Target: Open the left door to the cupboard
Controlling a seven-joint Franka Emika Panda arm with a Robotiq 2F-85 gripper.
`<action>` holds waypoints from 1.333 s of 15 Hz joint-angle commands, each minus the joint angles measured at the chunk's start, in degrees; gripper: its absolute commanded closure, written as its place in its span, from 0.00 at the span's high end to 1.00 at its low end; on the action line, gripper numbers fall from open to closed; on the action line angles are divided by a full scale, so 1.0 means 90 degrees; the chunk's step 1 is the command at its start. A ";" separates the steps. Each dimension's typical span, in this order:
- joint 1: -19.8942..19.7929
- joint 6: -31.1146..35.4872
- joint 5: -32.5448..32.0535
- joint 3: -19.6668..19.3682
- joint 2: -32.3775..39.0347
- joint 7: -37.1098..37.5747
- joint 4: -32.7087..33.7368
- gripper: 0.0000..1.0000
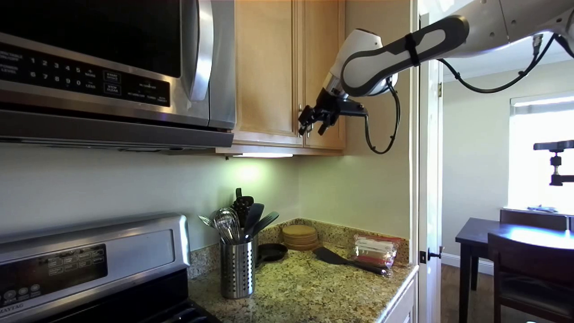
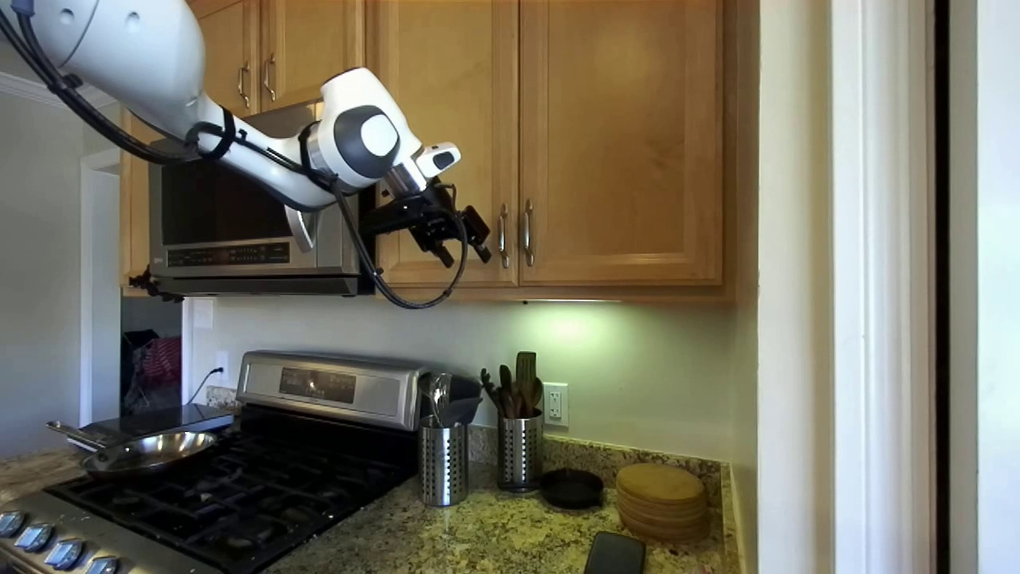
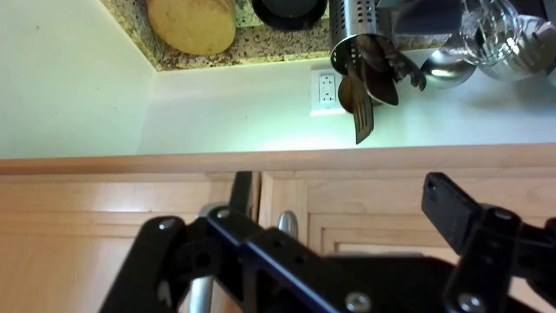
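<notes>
The left door [image 2: 446, 80] of the light-tan cupboard [image 2: 621, 293] is closed in both exterior views [image 1: 269, 67]. In the wrist view, which stands upside down, this door [image 3: 373, 195] is on the right. Its slim silver handle [image 2: 503, 235] is at its lower inner edge; only the handle's end [image 3: 288, 224] shows in the wrist view. My black gripper [image 2: 466, 257] is open and empty in front of the left door. In the wrist view the handle end appears between the spread fingers [image 3: 339, 193], nearer one finger. Contact with it cannot be told.
The closed twin door [image 2: 625, 135] with its own handle [image 2: 527, 231] is beside it. The microwave [image 1: 193, 107] sticks out on the other side. A side wall [image 1: 376, 188] borders the cupboard. Utensil holders [image 2: 444, 466] stand on the counter below.
</notes>
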 commanded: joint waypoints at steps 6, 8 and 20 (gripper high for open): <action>-0.0171 0.0531 -0.0333 -0.0197 0.0525 0.0789 0.0908 1.00; -0.0150 0.0429 -0.0230 -0.0239 0.0681 0.0815 0.1149 1.00; -0.0044 0.0029 0.0079 -0.0327 0.1160 0.0670 0.1837 0.50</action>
